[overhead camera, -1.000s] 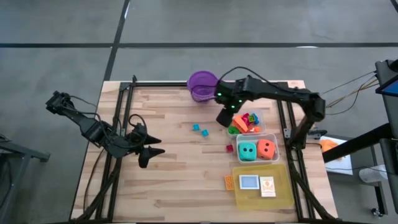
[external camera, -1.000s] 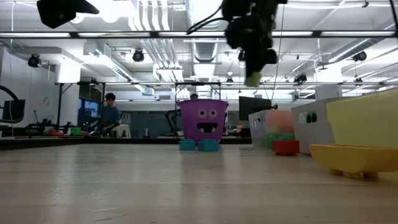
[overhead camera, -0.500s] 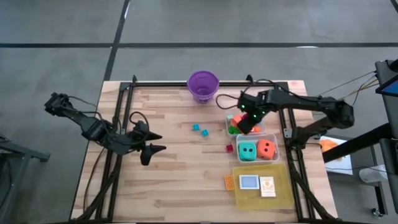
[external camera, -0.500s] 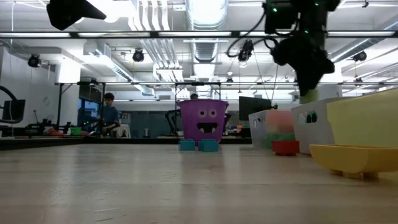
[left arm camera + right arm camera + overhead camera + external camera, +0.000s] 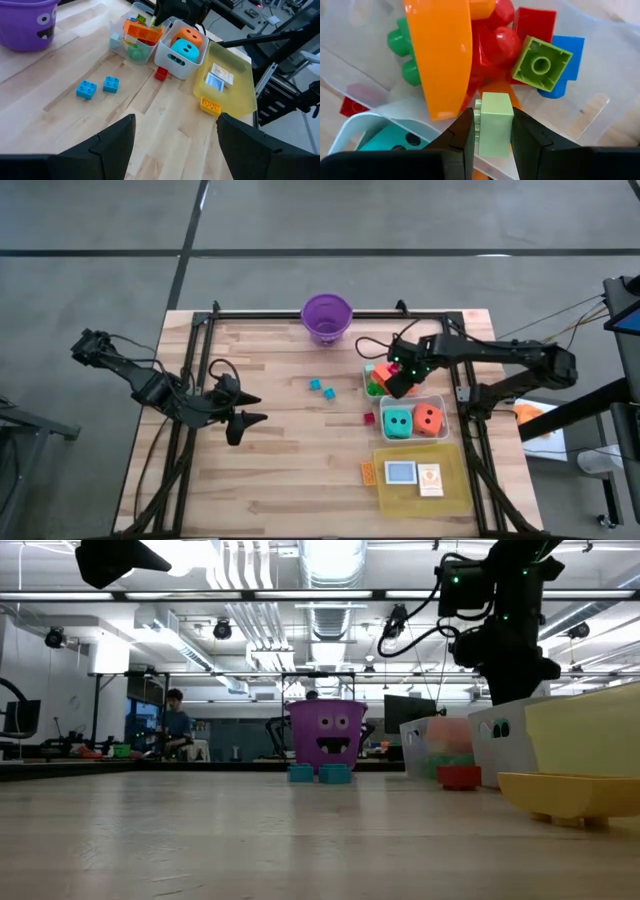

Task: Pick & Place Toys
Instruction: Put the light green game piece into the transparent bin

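Note:
My right gripper is over the clear tub of small toys, shut on a pale green block. Below it in the tub lie an orange wedge, red pieces, a green brick and a blue piece. Two blue blocks and a red block rest on the table. An orange block lies by the yellow tray. My left gripper is open and empty at the table's left. My right gripper pinches the pale green block by two opposite sides between its two fingers. The fingers come from above, pointing down. The block sits over the tub's toys; I cannot tell whether it touches them.
A purple bucket stands at the far edge. A second clear tub holds a teal die and an orange die. A yellow tray with small cards lies near the front right. Bare wood lies in the middle.
My right gripper has gone from beside the purple bucket toward the table's right and near edges and come down over the tub of small toys. It carried the pale green block along and stayed shut on it.

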Controlling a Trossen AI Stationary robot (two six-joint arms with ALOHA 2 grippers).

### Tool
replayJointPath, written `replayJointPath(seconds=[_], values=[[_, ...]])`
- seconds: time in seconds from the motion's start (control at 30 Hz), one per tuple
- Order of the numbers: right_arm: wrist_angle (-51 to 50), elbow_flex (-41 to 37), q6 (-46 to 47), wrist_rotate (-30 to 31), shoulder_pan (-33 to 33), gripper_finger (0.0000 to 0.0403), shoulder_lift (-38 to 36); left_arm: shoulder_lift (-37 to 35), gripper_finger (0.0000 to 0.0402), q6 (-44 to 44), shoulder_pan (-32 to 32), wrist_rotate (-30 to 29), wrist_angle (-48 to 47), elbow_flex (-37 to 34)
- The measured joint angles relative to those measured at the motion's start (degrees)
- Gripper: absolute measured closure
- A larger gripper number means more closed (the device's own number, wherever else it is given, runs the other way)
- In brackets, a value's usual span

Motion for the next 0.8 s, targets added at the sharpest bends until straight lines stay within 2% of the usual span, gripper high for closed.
replayJointPath(seconds=[0.8], values=[[5.59, -3.73, -4.41, 0.50, 0.00, 0.0317, 2.24, 0.00, 0.0131, -0.45, 0.00, -0.02, 0.02, 0.00]])
